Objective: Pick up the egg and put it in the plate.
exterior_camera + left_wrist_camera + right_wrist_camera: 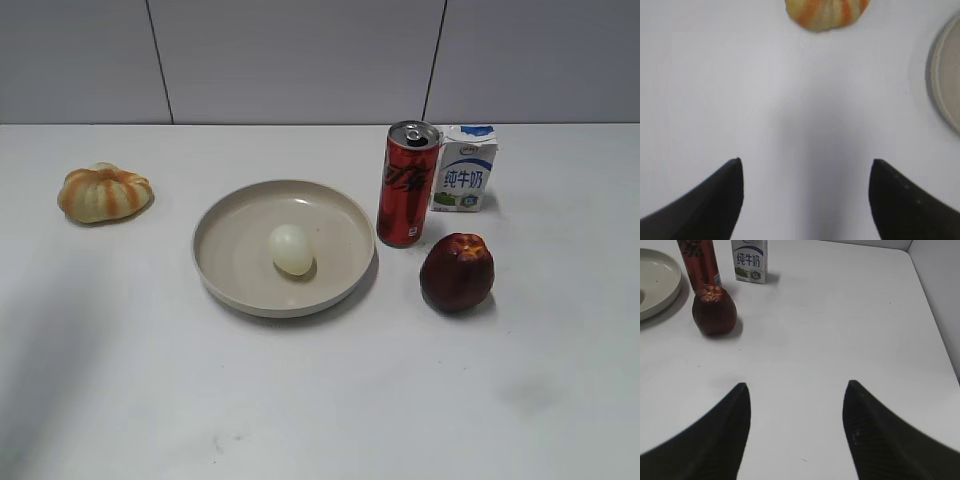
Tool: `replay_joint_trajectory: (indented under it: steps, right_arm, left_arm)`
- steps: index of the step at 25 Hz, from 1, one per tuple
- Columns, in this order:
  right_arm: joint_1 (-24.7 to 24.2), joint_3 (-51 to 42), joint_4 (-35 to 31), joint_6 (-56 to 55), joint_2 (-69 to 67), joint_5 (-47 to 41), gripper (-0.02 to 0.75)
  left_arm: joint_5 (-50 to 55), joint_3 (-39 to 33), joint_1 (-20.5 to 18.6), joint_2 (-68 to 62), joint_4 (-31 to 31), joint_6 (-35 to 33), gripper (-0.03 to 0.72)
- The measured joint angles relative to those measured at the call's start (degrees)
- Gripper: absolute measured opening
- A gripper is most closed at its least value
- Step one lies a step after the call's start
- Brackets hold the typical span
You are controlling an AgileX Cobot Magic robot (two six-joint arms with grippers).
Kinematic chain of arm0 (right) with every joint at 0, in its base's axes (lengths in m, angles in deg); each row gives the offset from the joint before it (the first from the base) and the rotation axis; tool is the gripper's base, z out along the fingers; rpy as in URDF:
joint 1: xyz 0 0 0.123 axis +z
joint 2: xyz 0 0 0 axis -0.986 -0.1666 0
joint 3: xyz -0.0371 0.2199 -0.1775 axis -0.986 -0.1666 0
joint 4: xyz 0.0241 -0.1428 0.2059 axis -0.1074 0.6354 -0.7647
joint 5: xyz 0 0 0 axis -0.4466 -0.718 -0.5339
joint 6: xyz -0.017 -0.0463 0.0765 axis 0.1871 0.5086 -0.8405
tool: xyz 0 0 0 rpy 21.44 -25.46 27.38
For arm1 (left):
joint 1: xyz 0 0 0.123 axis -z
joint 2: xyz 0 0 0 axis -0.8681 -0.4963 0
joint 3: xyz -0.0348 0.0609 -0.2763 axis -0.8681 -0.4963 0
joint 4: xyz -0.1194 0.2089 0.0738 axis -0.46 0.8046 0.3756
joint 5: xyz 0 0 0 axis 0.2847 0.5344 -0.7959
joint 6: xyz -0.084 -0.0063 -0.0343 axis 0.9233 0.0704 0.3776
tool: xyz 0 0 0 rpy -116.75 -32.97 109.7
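The small whitish egg (291,249) lies inside the large beige plate (230,215) at the middle of the table. The plate's rim also shows at the right edge of the left wrist view (940,75) and at the top left of the right wrist view (665,290). My left gripper (806,165) is open and empty over bare table, below the pumpkin-shaped thing. My right gripper (796,385) is open and empty over bare table, well right of the plate. Neither gripper shows in the exterior view.
An orange-and-cream pumpkin-shaped thing (104,192) sits at the far left and shows in the left wrist view (826,11). A red can (407,184), a milk carton (464,168) and a dark red apple (457,271) stand right of the plate.
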Motion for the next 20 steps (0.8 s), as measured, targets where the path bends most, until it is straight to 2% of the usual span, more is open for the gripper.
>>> replay_joint_trajectory:
  steps: [5, 9, 16, 20]
  right_arm:
    - [0.0, 0.0, 0.0, 0.0, 0.0, 0.0, 0.447]
    - [0.0, 0.0, 0.0, 0.0, 0.0, 0.0, 0.447]
    - [0.0, 0.0, 0.0, 0.0, 0.0, 0.0, 0.447]
    - [0.0, 0.0, 0.0, 0.0, 0.0, 0.0, 0.447]
  left_arm:
    - [-1.6, -16.9, 0.0, 18.8, 0.6, -0.2, 0.567]
    - [-3.2, -27.9, 0.0, 32.7, 2.1, -0.3, 0.566]
    - [-5.5, -41.0, 0.0, 55.0, 2.4, -0.3, 0.566]
    - [-8.7, -45.6, 0.0, 66.5, 2.0, -0.3, 0.566]
